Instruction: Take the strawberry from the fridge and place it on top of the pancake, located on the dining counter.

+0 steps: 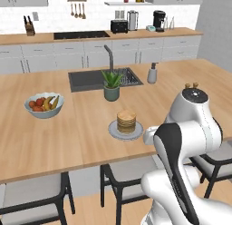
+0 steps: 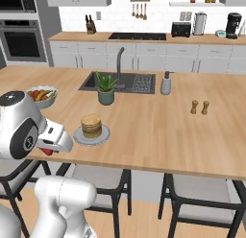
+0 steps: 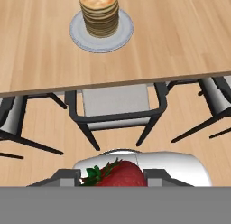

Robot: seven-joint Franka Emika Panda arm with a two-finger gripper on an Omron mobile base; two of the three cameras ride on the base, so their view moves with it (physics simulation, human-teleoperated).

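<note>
- Red strawberry [image 3: 118, 174] with green leaves sits clamped between the two dark fingers of the gripper [image 3: 113, 177], seen close in the hand view.
- From the right base view, the berry shows as a red spot [image 2: 46, 151] under the hand, just off the near edge of the dining counter [image 2: 158, 131].
- Golden pancake [image 1: 126, 121] stack stands on its grey plate [image 1: 113, 131] near that edge, apart from the gripper.
- Black-framed chairs [image 3: 117, 111] stand below the counter edge.
- Farther off lie a fruit bowl [image 1: 44, 104], a potted plant [image 1: 111, 85] and the sink [image 1: 86, 80].
</note>
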